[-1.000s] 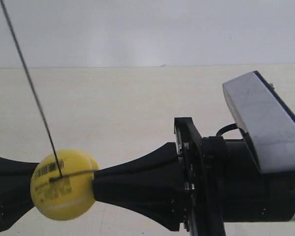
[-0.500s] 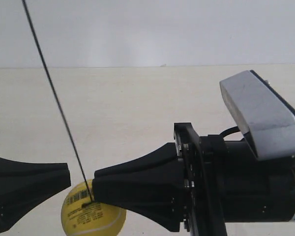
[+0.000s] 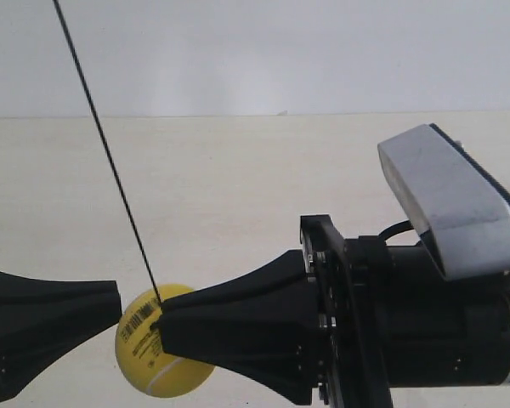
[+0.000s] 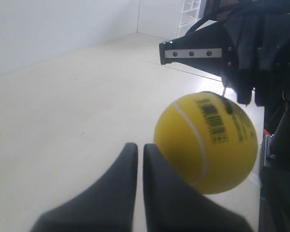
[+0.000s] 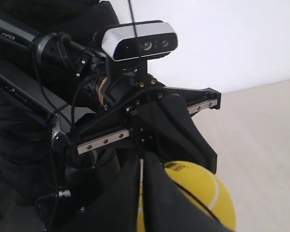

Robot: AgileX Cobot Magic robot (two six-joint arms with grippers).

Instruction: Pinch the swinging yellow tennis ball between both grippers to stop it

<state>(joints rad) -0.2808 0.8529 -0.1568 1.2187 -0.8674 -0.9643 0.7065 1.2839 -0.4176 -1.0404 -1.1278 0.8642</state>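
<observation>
Over a pale cream surface [image 3: 238, 195] backed by a white wall [image 3: 280, 51], the yellow tennis ball [image 3: 144, 353] hangs on dark string [image 3: 110, 170] between left gripper [image 4: 140, 147] and right gripper [image 5: 141, 159], both with jaws pressed together, one tip partly covering it.

Bare lab-like room: white wall [image 3: 255, 51], pale floor [image 3: 195, 187].

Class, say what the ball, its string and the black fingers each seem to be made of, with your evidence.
The ball: likely felt, matte yellow with a white seam and a printed barcode.
The string: a thin dark cord, taut and straight; whether it is fibre or wire is unclear.
The fingers: probably moulded plastic, matte black with no shine.
</observation>
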